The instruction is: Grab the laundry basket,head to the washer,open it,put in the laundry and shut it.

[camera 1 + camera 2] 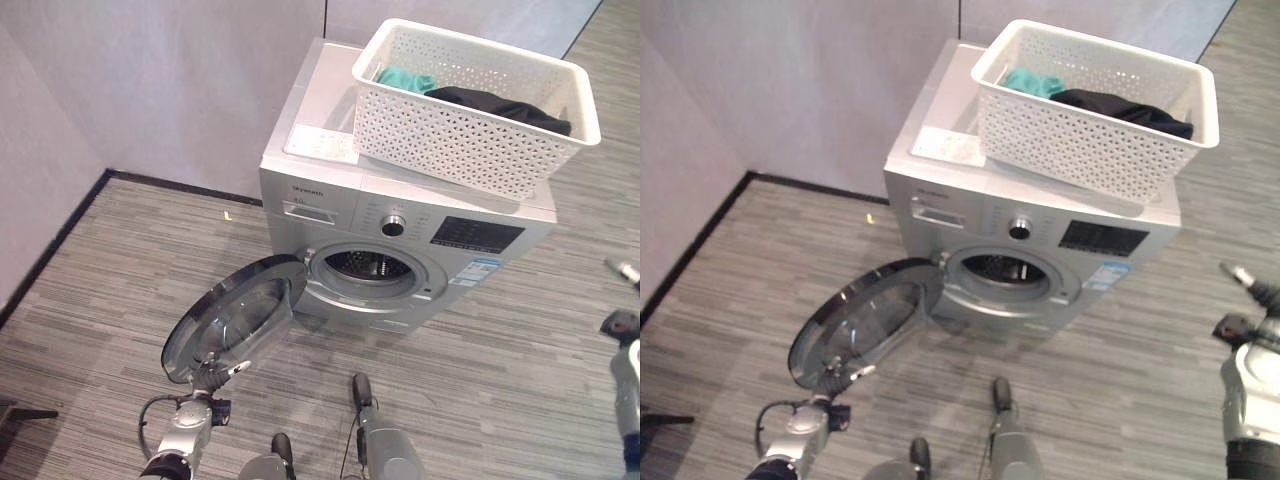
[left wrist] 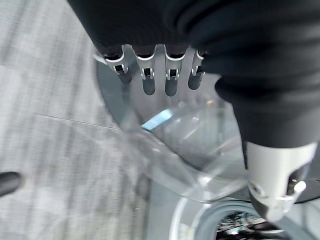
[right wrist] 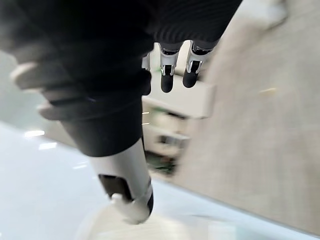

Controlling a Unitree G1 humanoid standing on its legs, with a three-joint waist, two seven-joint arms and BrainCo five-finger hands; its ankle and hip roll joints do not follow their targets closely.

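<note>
The washer [image 1: 400, 240] stands against the wall with its round door [image 1: 235, 318] swung wide open to the left, so the opening step looks done. The white laundry basket [image 1: 475, 100] sits on top of the washer, toward its right side, so the carrying part seems finished too. Inside the basket lie a dark garment [image 1: 500, 105] and a teal cloth [image 1: 405, 78]; nothing hangs out of the drum [image 1: 365, 268], which looks empty from here. What is left, as I judge it: move the laundry from the basket into the drum and close the door.

The left robot hand [image 2: 155, 75] is at the edge of the door, below and left of the washer's front; its fingers are straight and loose, gripping nothing, with the clear door glass right beneath them. The right robot hand [image 3: 172, 70] hangs well to the right of the washer, fingers straight and relaxed, empty.

The head views give the whole layout, basket and control panel [image 1: 475, 233] included. The left wrist view adds the close look through the door glass down to the rim of the drum opening.
</note>
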